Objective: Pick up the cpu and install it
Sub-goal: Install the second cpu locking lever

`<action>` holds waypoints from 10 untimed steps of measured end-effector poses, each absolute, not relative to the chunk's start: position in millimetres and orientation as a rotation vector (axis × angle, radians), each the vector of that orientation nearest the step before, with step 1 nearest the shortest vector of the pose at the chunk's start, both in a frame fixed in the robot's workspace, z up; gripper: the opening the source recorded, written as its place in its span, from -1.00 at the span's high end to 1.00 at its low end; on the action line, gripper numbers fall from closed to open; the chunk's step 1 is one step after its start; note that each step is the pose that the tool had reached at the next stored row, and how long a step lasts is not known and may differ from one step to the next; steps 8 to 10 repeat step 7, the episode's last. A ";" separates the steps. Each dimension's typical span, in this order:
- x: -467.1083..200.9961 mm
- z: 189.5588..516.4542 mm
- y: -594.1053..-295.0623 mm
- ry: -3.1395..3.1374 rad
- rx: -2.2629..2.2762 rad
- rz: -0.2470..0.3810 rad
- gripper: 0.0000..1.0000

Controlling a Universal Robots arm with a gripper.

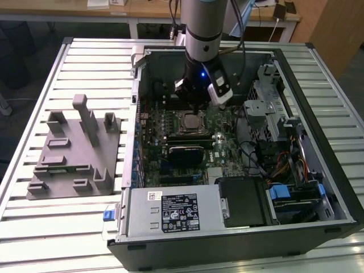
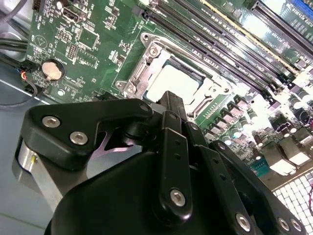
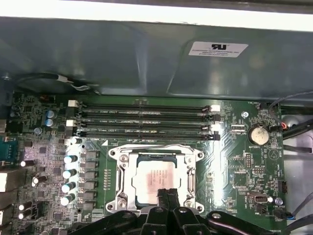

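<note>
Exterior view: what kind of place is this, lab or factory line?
Probably a lab or workshop bench. An open desktop PC case lies on a slatted metal table beside a grey plastic fixture, with wooden desks behind.

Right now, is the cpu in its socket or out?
In. The cpu lies flat inside the metal socket frame on the motherboard; the gripper sits just above it, fingertips together.

silver arm, black hand w/ screws, blue led.

A grey plastic block with posts is sitting on the tabletop beside an open computer case.
</note>
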State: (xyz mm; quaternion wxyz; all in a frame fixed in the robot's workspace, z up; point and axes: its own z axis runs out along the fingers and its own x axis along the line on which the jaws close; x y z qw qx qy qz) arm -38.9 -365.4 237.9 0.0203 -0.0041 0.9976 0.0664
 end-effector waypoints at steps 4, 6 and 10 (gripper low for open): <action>-38.4 237.9 -365.4 3.094 -0.012 0.205 0.79; -38.3 237.9 -365.4 3.094 -0.012 0.205 0.79; -38.3 237.9 -365.4 3.094 -0.012 0.205 0.79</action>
